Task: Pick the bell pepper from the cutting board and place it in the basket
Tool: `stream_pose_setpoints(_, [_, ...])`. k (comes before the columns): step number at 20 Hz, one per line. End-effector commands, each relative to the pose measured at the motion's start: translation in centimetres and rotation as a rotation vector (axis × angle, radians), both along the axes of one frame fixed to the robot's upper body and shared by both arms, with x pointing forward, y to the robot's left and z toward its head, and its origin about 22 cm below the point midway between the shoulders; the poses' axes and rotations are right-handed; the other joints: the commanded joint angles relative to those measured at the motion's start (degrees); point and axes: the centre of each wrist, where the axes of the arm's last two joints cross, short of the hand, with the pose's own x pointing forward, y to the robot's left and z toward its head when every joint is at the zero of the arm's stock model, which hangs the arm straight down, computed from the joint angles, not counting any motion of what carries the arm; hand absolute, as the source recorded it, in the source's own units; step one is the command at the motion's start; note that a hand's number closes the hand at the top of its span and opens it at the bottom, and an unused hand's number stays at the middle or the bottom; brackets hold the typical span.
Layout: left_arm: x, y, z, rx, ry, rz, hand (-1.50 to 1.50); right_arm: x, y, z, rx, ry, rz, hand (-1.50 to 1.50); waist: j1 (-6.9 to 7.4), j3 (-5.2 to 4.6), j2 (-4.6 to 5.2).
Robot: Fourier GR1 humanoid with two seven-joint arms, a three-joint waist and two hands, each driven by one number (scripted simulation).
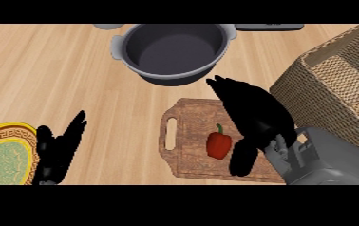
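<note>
A red bell pepper [219, 145] with a green stem lies on the brown wooden cutting board [189, 135], right of the board's handle slot. My right hand [254, 113] hovers over the board's right half with fingers stretched out toward the pot, thumb hanging down just right of the pepper; it holds nothing. The woven basket [329, 85] stands at the right edge, close beside that hand. My left hand [61, 146] rests open at the lower left, fingers up.
A large grey pot [172, 51] with side handles sits behind the cutting board. A yellow patterned plate [14, 156] lies at the left edge beside the left hand. A dark flat object [270, 27] shows at the top right. Light wood counter lies between.
</note>
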Motion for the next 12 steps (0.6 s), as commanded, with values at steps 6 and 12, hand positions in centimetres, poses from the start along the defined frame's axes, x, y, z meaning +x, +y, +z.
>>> stream_pose_setpoints(6, [-2.4, -0.8, -1.4, -0.008, 0.116, 0.003, 0.0, -0.6, -0.1, -4.9, -0.071, 0.047, -0.124, -1.5, 0.81, -0.45, 0.41])
stream_pose_setpoints(12, [-2.6, -0.6, -1.3, -0.01, 0.095, 0.017, 0.0, -2.6, -0.4, -6.3, -0.07, 0.01, -0.133, -1.5, 0.34, -0.45, 0.31])
